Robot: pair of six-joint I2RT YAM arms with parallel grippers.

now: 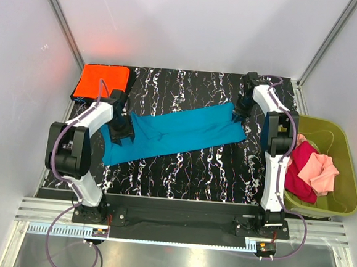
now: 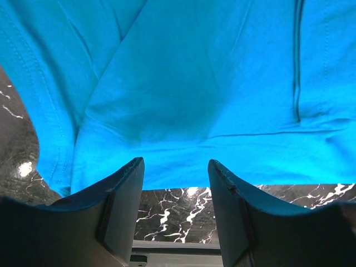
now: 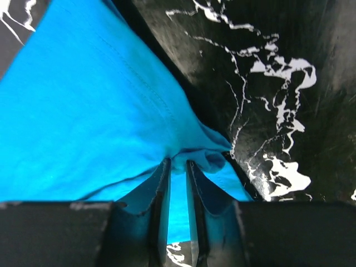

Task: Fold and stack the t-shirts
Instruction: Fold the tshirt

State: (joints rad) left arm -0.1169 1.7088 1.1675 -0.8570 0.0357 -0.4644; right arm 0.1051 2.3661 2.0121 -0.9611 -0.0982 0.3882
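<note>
The teal-blue t-shirt (image 1: 178, 133) lies stretched across the middle of the black marble table. My left gripper (image 1: 122, 129) is at its left end. In the left wrist view its jaws (image 2: 175, 167) stand open just at the shirt's edge (image 2: 194, 83), with bare table between them. My right gripper (image 1: 239, 110) is at the shirt's far right corner. In the right wrist view it (image 3: 178, 164) is shut on a bunched fold of the teal cloth (image 3: 83, 122). A folded orange t-shirt (image 1: 102, 82) lies at the back left corner. Pink (image 1: 319, 171) and magenta-red (image 1: 300, 174) shirts lie in the bin.
The olive-green plastic bin (image 1: 344, 153) stands off the table's right edge, beside the right arm. White enclosure walls and metal posts surround the table at the back and sides.
</note>
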